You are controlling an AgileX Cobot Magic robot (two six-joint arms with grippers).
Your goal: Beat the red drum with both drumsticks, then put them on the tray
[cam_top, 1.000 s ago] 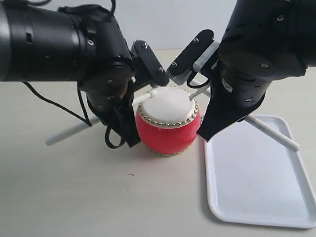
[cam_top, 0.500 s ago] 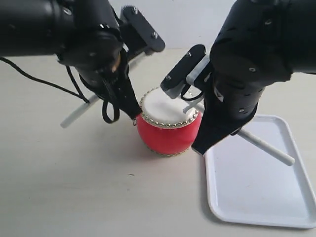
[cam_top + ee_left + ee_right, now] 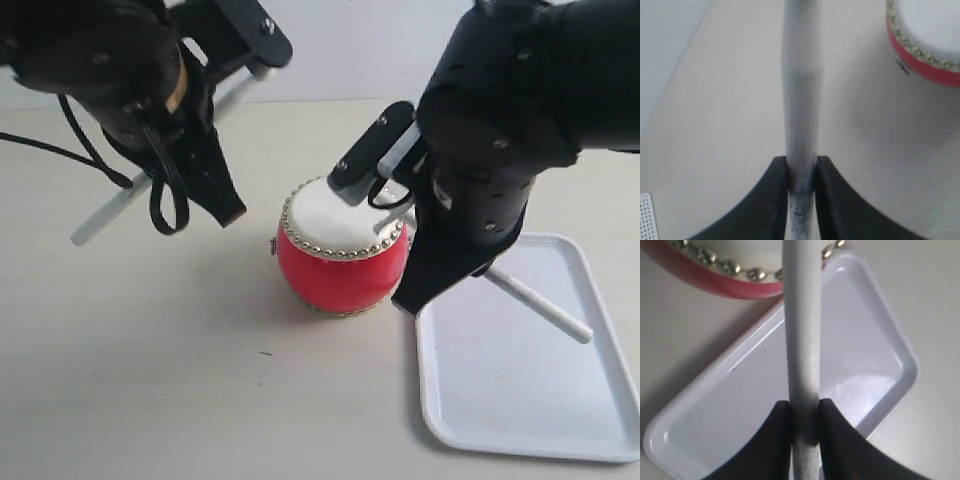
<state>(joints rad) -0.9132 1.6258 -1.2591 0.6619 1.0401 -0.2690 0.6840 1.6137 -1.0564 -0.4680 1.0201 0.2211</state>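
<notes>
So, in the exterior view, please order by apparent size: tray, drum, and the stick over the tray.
1. Tray, largest.
2. Drum, second.
3. Stick, smallest; the arm hides part of it, so only its visible part counts.

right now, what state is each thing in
red drum: upright on the table, skin up
left drumstick: clamped in the left tool, held up clear of the drum
right drumstick: clamped in the right tool, tip down at the drum skin
tray: flat on the table, no stick in it yet
left tool: shut on the left drumstick
right tool: shut on the right drumstick
</notes>
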